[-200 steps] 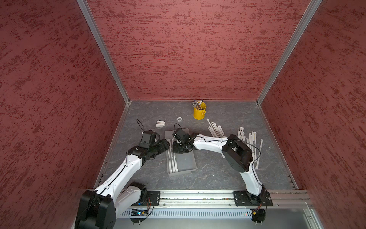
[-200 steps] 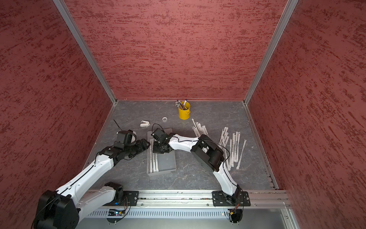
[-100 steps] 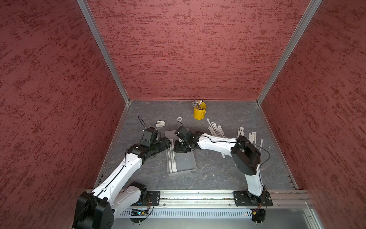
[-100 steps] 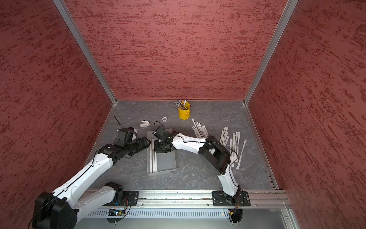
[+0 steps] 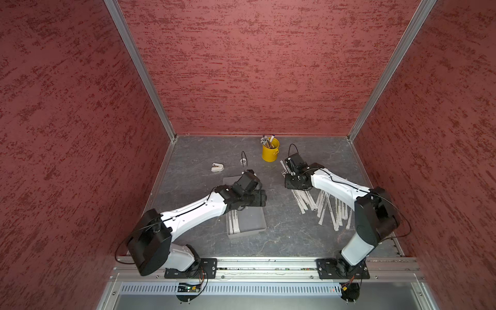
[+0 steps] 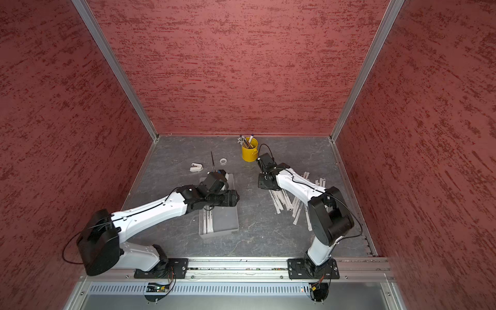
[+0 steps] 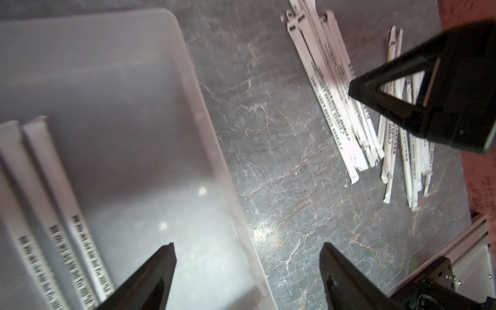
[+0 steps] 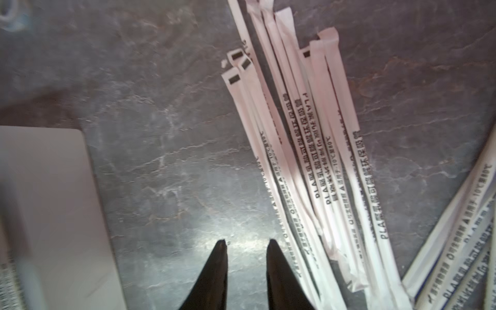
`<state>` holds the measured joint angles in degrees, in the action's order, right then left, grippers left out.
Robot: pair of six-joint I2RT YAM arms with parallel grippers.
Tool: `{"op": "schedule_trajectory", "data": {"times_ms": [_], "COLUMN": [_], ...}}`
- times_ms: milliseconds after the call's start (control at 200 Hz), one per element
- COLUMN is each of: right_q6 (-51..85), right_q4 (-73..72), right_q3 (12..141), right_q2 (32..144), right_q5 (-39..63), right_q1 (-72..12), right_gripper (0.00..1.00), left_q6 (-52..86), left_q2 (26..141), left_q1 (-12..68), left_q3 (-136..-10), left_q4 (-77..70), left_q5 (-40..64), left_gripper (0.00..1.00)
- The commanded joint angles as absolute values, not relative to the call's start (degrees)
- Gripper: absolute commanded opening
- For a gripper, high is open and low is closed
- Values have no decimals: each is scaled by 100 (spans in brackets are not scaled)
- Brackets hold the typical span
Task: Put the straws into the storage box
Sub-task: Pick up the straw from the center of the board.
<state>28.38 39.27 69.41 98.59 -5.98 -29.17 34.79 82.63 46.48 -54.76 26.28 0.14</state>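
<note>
Straws (image 8: pixel 308 161): most are lying loose on the surface (image 8: pixel 161 174), right of the storage box (image 7: pixel 120 94).

Right hand (image 8: pixel 247 243) is hovering over bare surface just beside the loose pile, between it and the box; jaws slightly apart, gripping nothing.

Left hand (image 7: pixel 248 247) is hanging over the box's right wall, jaws wide apart, empty.

A few straws are lying along the box's left side.

Judgement: task is at an early stage, and the bulk is waiting.

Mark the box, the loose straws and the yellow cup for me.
box (image 5: pixel 249 232): top view, on its near wall.
straws (image 8: pixel 319 166): right wrist view, on the printed middle of the loose bundle.
cup (image 5: pixel 270 155): top view, on its yellow side.
</note>
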Motion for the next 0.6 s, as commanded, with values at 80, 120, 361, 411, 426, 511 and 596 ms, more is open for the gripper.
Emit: {"op": "schedule_trajectory", "data": {"times_ms": [80, 120, 361, 411, 426, 511, 596], "right_q6": [2358, 2342, 2332, 2400, 2418, 2550, 2744], "right_q4": [3911, 3928, 3822, 3747, 3725, 3687, 3671], "right_q3": [7185, 7244, 7238, 7179, 7152, 7082, 7002], "right_q2": [10413, 10513, 10873, 10890, 10891, 10930, 10882], "right_q5": [-989, -1067, -1018, -875, -818, -690, -459], "right_q1": [-2852, -2833, -2777, -2785, -2794, -2905, -3080], "right_gripper": [28, 28, 26, 24, 24, 21, 19], "left_q6": [3643, 3650, 3555, 3535, 3527, 3507, 3505], "left_q2": [8547, 8556, 8586, 8579, 8574, 8494, 8350], "left_q1": [4727, 4728, 4693, 4677, 4662, 4594, 4473], "left_q3": [-5617, -5604, -5607, -5616, -5612, -5569, -5479], "left_q4": [2220, 2213, 2279, 2303, 2317, 2350, 2386], "left_q5": [366, 377, 343, 336, 320, 280, 264], "left_gripper": [87, 87, 88, 88, 88, 88, 88]}}
